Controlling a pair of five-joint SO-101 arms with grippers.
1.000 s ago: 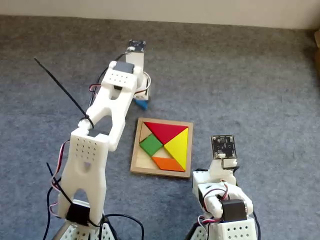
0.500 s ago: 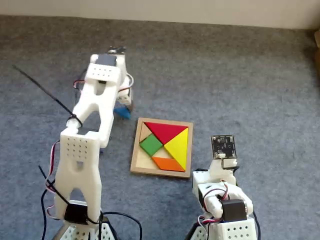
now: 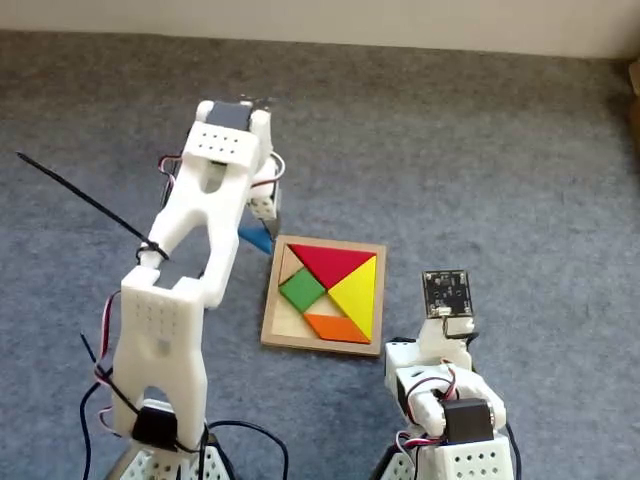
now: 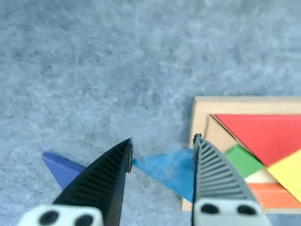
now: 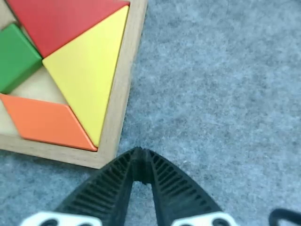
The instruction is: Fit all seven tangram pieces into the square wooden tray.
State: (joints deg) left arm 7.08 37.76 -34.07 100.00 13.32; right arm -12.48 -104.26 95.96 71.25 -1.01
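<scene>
Now clamping the blue triangle (image 4: 164,172) across the left tool (image 4: 162,141), jaws held apart by its width, just at a corner of the tray (image 4: 200,117). Resting the right tool (image 5: 141,162), pinched closed, over the surface (image 5: 225,70) beside the tray's opposite rim. Seemingly bringing a fifth piece in, with red (image 3: 330,262), yellow (image 3: 355,292), green (image 3: 301,290) and orange (image 3: 337,327) seated. Probably needing a turn to match a bare gap before lowering, then fetching the darker blue piece (image 4: 61,167) nearby.

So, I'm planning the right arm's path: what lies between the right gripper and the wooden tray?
Nothing but bare grey carpet; the right wrist view shows it between the right gripper and the wooden tray.
</scene>
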